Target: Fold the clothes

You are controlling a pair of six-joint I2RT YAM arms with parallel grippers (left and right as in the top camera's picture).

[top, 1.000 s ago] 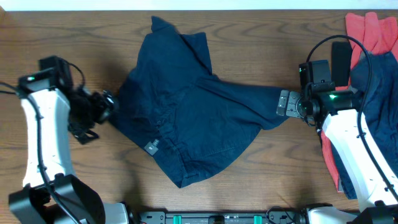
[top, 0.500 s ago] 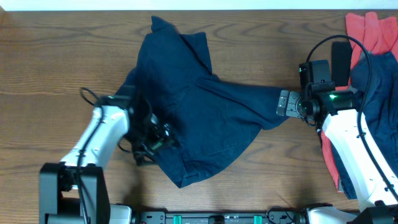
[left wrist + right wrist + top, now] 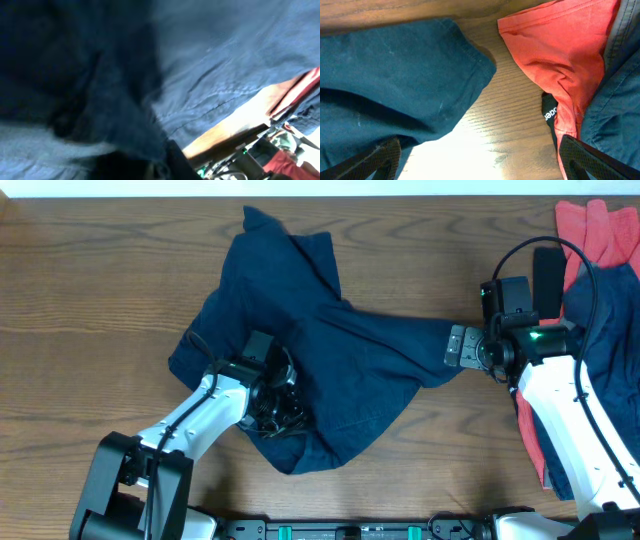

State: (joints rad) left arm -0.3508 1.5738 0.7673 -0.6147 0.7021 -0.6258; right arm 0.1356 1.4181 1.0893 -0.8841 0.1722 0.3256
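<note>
The dark navy shorts (image 3: 330, 350) lie crumpled in the middle of the wooden table, one leg stretched out to the right. My left gripper (image 3: 278, 408) is down on the shorts' lower left part and shut on a bunch of the cloth. The left wrist view is filled with blurred navy fabric (image 3: 225, 60). My right gripper (image 3: 455, 347) stands open at the hem of the right leg. In the right wrist view that hem (image 3: 395, 75) lies just left of the bare wood between the fingertips (image 3: 590, 160).
A pile of more clothes lies at the table's right edge, coral red (image 3: 590, 230) on top and navy (image 3: 610, 330) below, under the right arm. The red cloth (image 3: 560, 50) is close to the right finger. Bare wood shows left of the shorts.
My left arm swung in from the table's left side onto the shorts and its gripper went from open to shut on the cloth. The right arm has not moved.
</note>
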